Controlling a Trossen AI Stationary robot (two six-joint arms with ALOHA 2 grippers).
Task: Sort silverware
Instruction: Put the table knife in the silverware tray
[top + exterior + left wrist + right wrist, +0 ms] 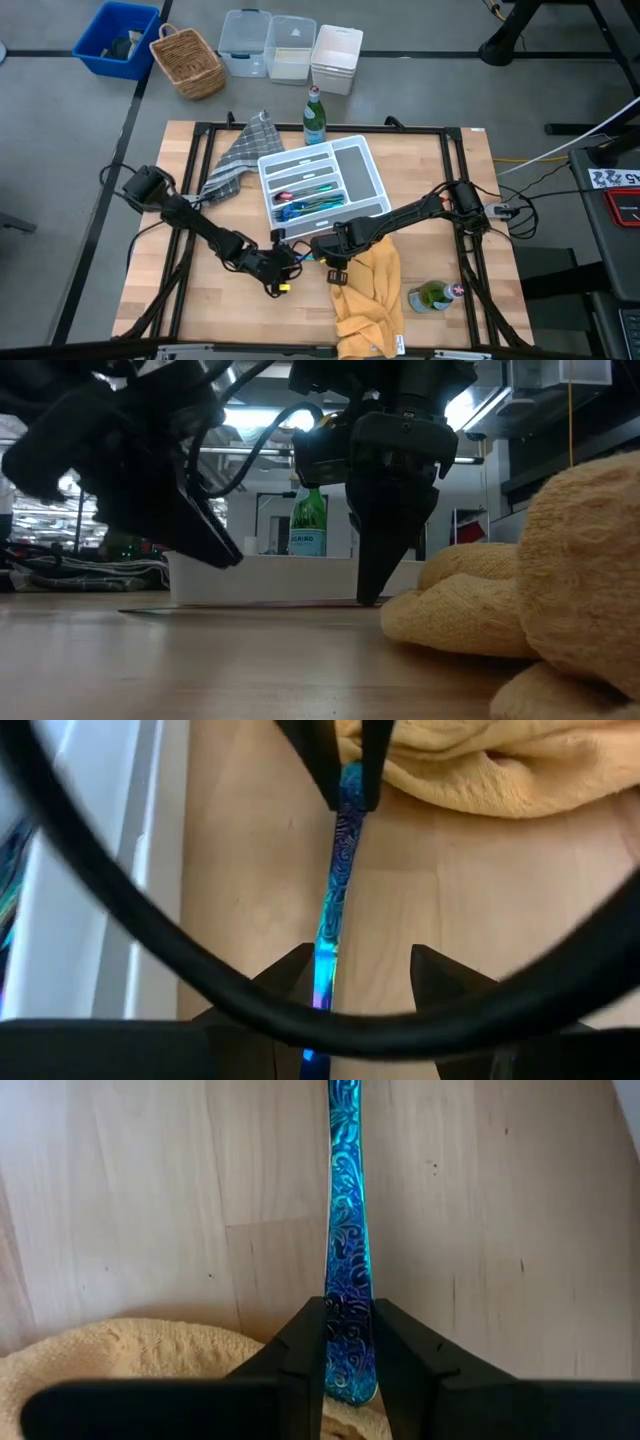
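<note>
One blue, flower-patterned piece of silverware (349,1200) lies on the wood between my two grippers. My right gripper (350,1312) stands over one end of it, beside the yellow cloth (368,295), and is shut on it. My left gripper (365,965) hangs open over the other end (322,970), one finger on either side; in the low view its fingertips (225,550) are above the table and clear of the piece. More blue silverware (305,197) lies in the white divided tray (366,152). My right gripper pinches the piece's patterned handle (349,1285) between its two fingers, close to the handle's rounded end and on its two long edges. The fingers (370,585) come steeply from above. The piece lies flat on the table (250,603) and stretches away toward my left gripper.
A grey checked cloth (240,155) lies left of the tray and a green bottle (315,115) stands behind it. Another bottle (432,296) lies near the table's front right. Past the far edge are a wicker basket (187,62), a blue bin (115,38) and plastic boxes (290,48).
</note>
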